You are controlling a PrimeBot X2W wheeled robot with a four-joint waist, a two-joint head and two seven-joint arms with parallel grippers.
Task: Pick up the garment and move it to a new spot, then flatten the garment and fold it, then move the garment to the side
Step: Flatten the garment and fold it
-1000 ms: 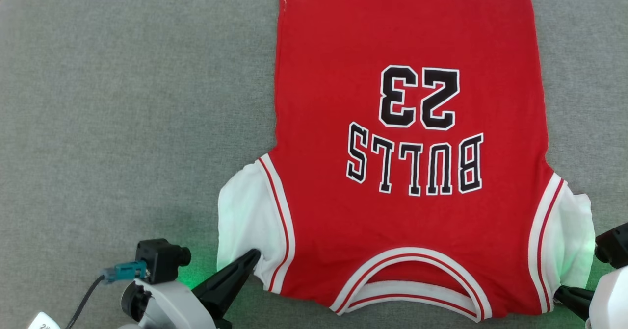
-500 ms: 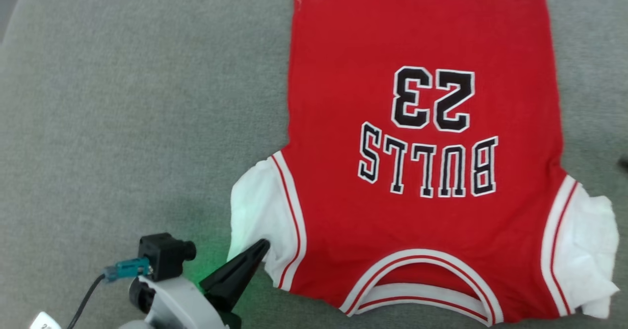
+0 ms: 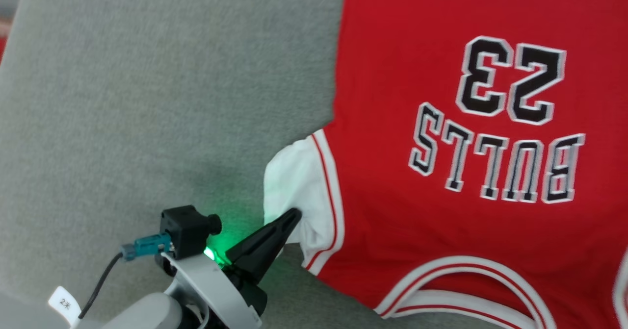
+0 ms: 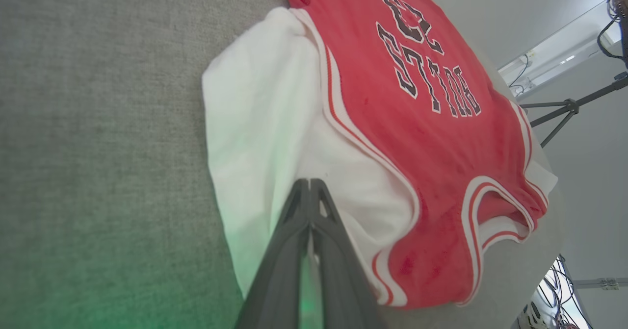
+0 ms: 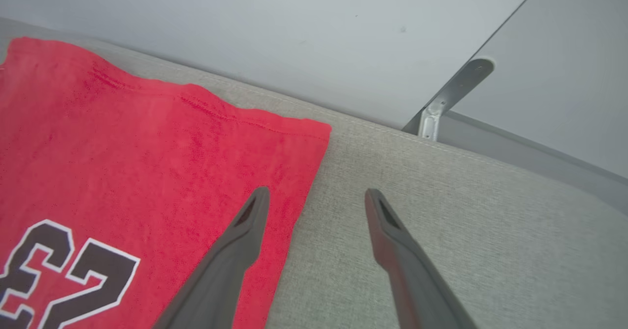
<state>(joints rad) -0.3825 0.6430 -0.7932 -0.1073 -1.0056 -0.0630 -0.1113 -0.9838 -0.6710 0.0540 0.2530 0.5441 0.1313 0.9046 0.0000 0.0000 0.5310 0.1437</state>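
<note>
The garment, a red jersey with white sleeves, striped trim and black "BULLS 23" lettering, lies flat on the grey cloth-covered table, its collar towards me. My left gripper is shut on the lower edge of the white sleeve, where the fabric puckers. In the left wrist view the shut left gripper lies over that sleeve of the garment. My right gripper hangs open above the garment's far side edge near a hem corner, holding nothing.
Bare grey table stretches to the left of the jersey and beyond its hem. A pale wall and a metal bracket stand behind the table's far edge. A tripod stands off the table's side.
The right gripper has let go of the other sleeve, opened and left the head view. The head camera has swung, shifting the jersey to the right. The left gripper keeps its hold.
</note>
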